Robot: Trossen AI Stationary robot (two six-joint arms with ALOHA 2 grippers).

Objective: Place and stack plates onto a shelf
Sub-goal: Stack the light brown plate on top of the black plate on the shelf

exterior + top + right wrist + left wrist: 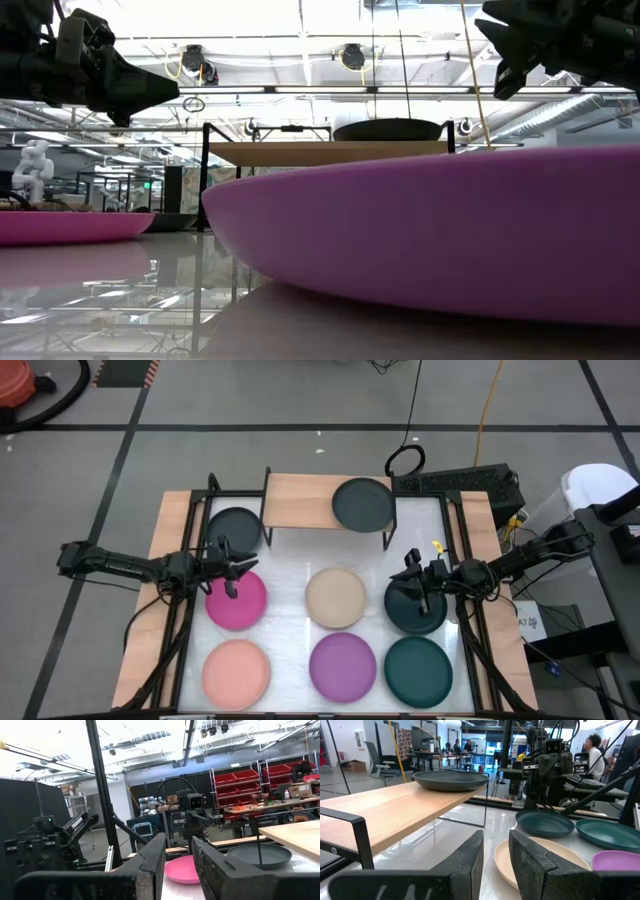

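The light-wood shelf (310, 500) stands at the table's far side on thin black legs. One charcoal plate (363, 504) rests flat on the shelf's right end. The second charcoal plate (234, 528) lies on the table by the shelf's left legs. The magenta (240, 605), beige (336, 597), salmon (236, 672) and purple (343, 665) plates and two teal plates (418, 615) (418, 671) lie flat on the table. My left gripper (230, 568) hovers over the magenta plate's far edge, my right gripper (415, 575) over the farther teal plate. Both are open by a narrow gap and empty (496, 837) (179, 840).
Black rails (185, 610) (470, 630) run along the table's left and right sides under the arms. The shelf's left half (395, 810) is bare wood. In the low view the purple plate (430, 240) fills the foreground. People (595, 755) sit beyond the table.
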